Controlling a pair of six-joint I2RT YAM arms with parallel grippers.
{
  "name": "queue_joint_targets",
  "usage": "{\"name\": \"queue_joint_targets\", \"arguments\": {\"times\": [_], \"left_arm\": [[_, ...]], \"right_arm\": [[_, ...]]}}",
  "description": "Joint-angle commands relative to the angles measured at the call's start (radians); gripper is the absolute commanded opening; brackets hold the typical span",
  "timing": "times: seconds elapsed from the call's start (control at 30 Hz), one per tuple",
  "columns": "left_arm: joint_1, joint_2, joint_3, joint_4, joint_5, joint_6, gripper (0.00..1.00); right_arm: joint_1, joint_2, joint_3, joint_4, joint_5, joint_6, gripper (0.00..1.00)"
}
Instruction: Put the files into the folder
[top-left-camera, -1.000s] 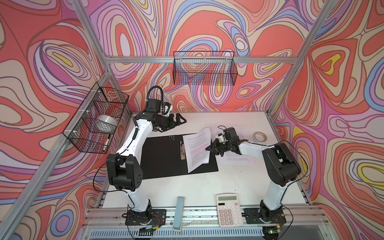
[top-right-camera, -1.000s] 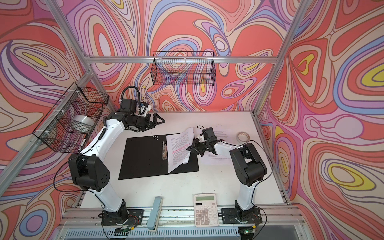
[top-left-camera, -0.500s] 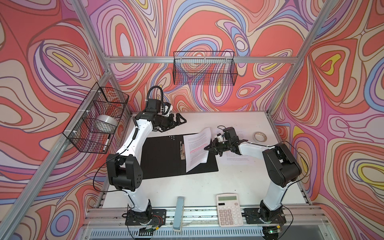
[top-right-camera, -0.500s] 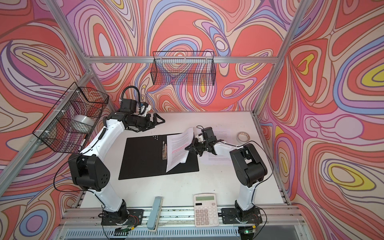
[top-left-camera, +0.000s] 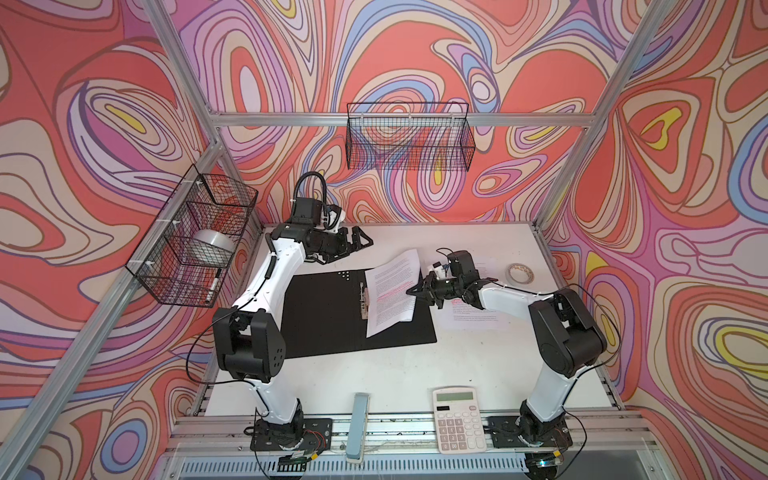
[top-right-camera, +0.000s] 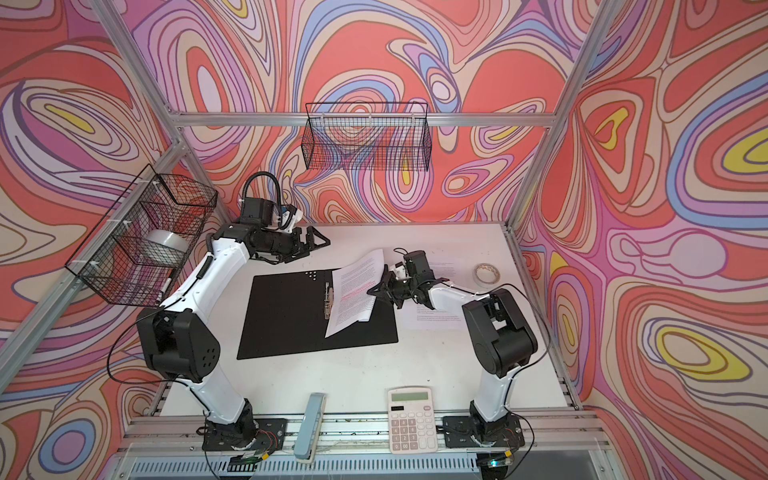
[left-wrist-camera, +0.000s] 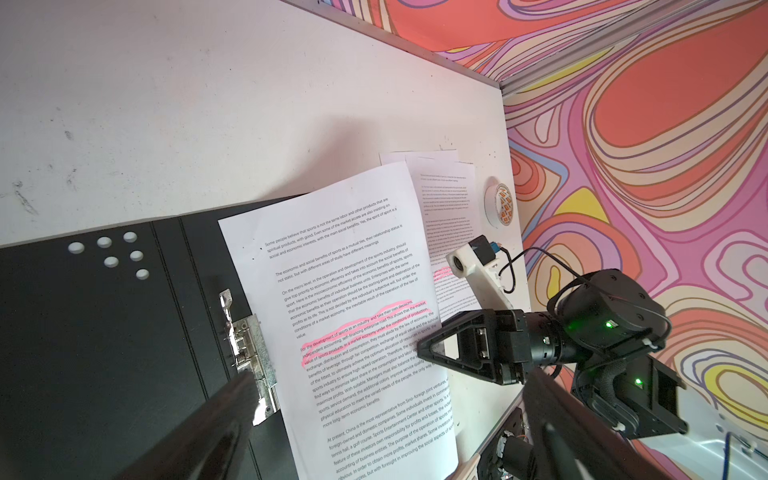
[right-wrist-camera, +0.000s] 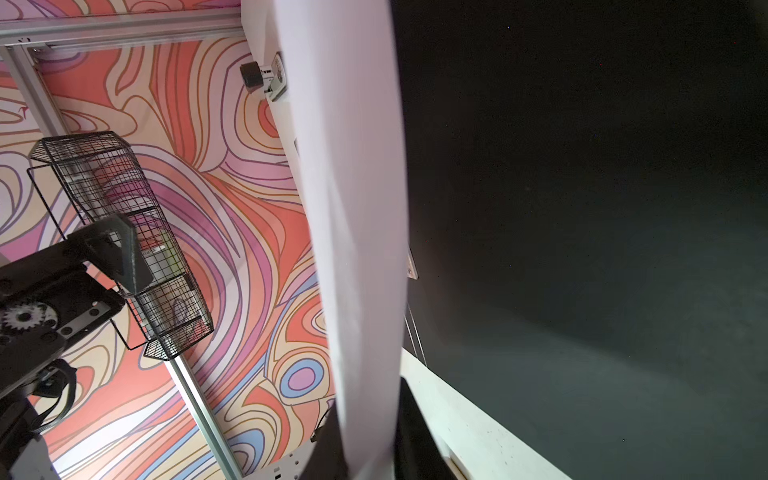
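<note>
The folder (top-left-camera: 328, 316) (top-right-camera: 291, 320) lies open on the table, black inside up, its metal clip (top-left-camera: 365, 299) (left-wrist-camera: 249, 349) along the middle. My right gripper (top-left-camera: 415, 291) (top-right-camera: 374, 292) (right-wrist-camera: 370, 436) is shut on the right edge of the files (top-left-camera: 392, 297) (top-right-camera: 353, 291) (left-wrist-camera: 353, 311) (right-wrist-camera: 357, 208), a white printed sheet with a pink highlighted line. The sheet arches over the folder's right half, its left edge next to the clip. More printed sheets (top-left-camera: 473, 320) (left-wrist-camera: 449, 216) lie flat under the right arm. My left gripper (top-left-camera: 361, 241) (top-right-camera: 322, 241) (left-wrist-camera: 390, 378) hovers open above the table behind the folder.
A tape roll (top-left-camera: 519, 273) lies at the back right. A white calculator (top-left-camera: 458, 419) and a grey-blue stapler (top-left-camera: 359, 424) sit at the front edge. Wire baskets hang on the back wall (top-left-camera: 409, 137) and the left wall (top-left-camera: 195, 245).
My right gripper has moved up a little with the sheet, bowing it further over the folder. The left arm has stayed still.
</note>
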Motion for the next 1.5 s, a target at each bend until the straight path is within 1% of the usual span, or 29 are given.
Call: {"name": "queue_joint_targets", "arguments": {"times": [0.0,0.17,0.27,0.4,0.43,0.47,0.5,0.57,0.63,0.7,0.87,1.03,1.17,1.37,1.47], "left_arm": [[0.007,-0.023,0.009,-0.005,0.017,-0.006,1.00],[0.007,-0.022,0.008,-0.006,0.018,-0.006,1.00],[0.007,-0.024,0.005,-0.004,0.019,-0.006,1.00],[0.007,-0.023,0.005,-0.003,0.020,-0.006,1.00],[0.007,-0.023,0.005,-0.002,0.019,-0.008,1.00],[0.007,-0.022,0.005,-0.002,0.022,-0.008,1.00],[0.007,-0.021,0.006,-0.001,0.021,-0.009,1.00],[0.007,-0.018,0.008,-0.001,0.022,-0.010,1.00],[0.007,-0.014,0.009,0.000,0.025,-0.012,1.00],[0.007,-0.014,0.008,0.001,0.026,-0.014,1.00],[0.007,-0.020,-0.002,0.005,0.025,-0.014,1.00],[0.007,-0.017,-0.004,0.007,0.028,-0.015,1.00],[0.007,-0.015,-0.004,0.008,0.027,-0.018,1.00],[0.007,-0.013,-0.004,0.008,0.032,-0.022,1.00],[0.007,-0.014,-0.008,0.009,0.033,-0.022,1.00]], "right_arm": [[0.007,0.038,-0.003,-0.025,-0.009,-0.033,0.18],[0.006,0.080,0.031,-0.155,0.032,-0.130,0.20],[0.007,0.094,0.073,-0.265,0.082,-0.204,0.23],[0.006,0.090,0.106,-0.358,0.130,-0.262,0.28],[0.007,0.087,0.112,-0.370,0.132,-0.272,0.32],[0.008,0.083,0.118,-0.379,0.130,-0.281,0.39],[0.010,0.080,0.123,-0.389,0.128,-0.287,0.43],[0.015,0.076,0.147,-0.431,0.135,-0.314,0.48],[0.020,0.076,0.173,-0.471,0.145,-0.339,0.48],[0.025,0.076,0.196,-0.520,0.180,-0.361,0.49],[0.026,0.061,0.229,-0.631,0.310,-0.411,0.50],[0.026,0.075,0.255,-0.704,0.375,-0.461,0.52],[0.026,0.080,0.267,-0.717,0.392,-0.480,0.55],[0.028,0.105,0.289,-0.717,0.405,-0.494,0.55],[0.027,0.123,0.303,-0.729,0.439,-0.503,0.55]]}}
